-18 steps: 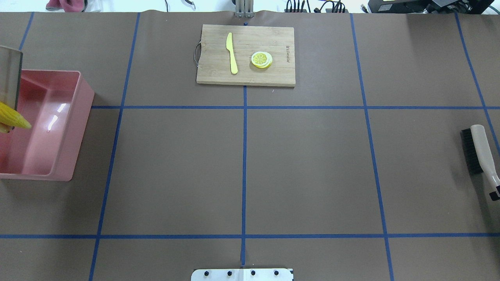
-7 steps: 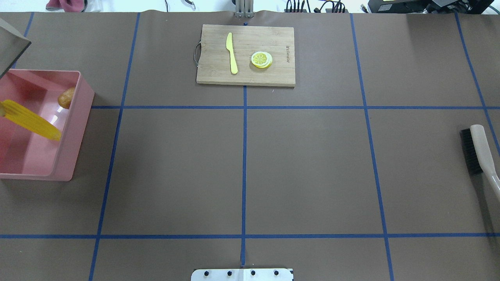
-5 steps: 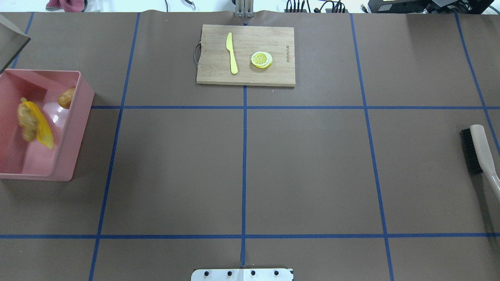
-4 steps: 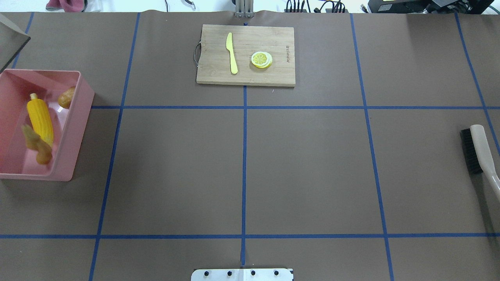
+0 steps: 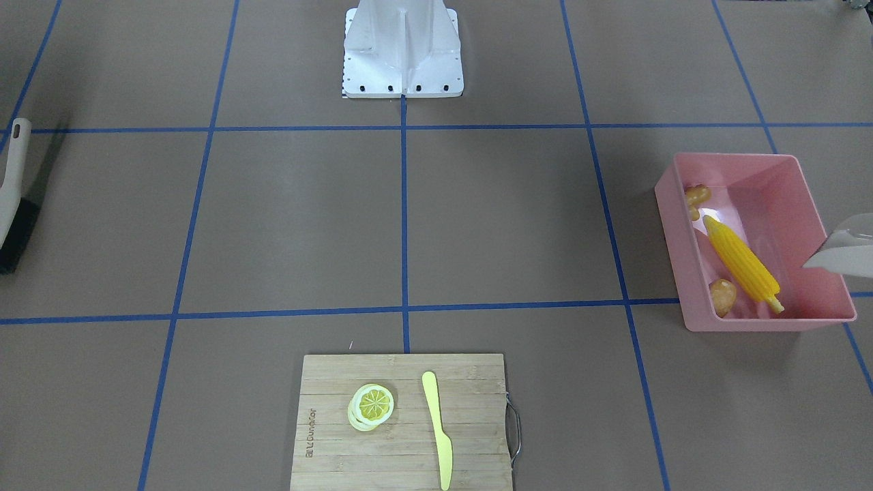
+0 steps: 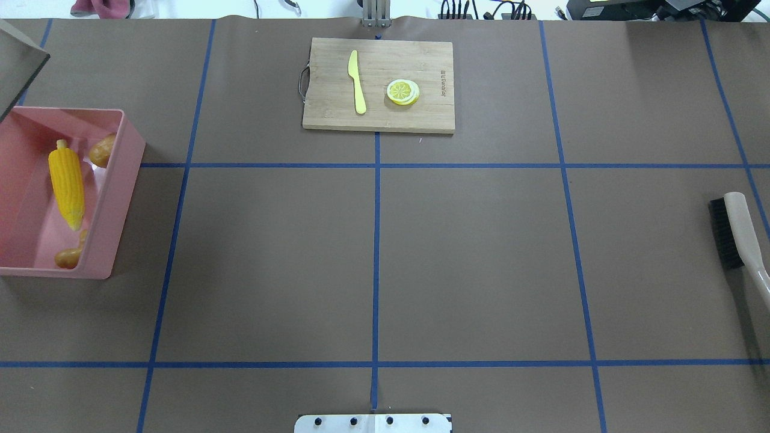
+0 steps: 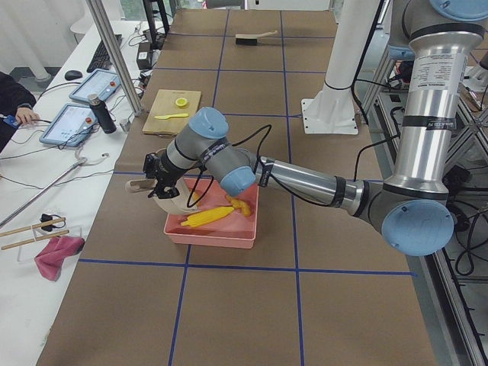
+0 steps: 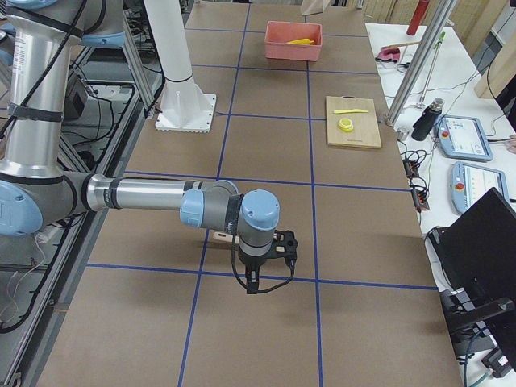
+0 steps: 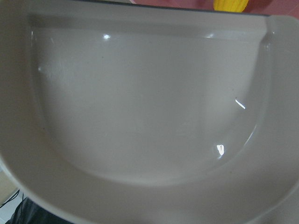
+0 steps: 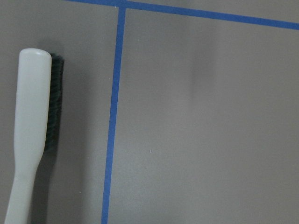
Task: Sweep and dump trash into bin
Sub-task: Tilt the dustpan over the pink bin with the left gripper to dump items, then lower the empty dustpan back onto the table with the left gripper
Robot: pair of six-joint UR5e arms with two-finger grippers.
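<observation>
Black left pincer (image 7: 157,180) is at the handle of the beige dustpan (image 9: 149,116); whether it is clamped on it, I cannot tell. The dustpan hangs tilted over one end of the pink bin (image 6: 120,180). Inside the bin lie the corn cob (image 6: 66,186), the potato (image 6: 102,150) in the far corner and the ginger root (image 6: 67,257) in the near corner. The right pincer (image 8: 258,284) points down at the counter (image 6: 469,258), near the brush (image 10: 32,126); it is wide open.
</observation>
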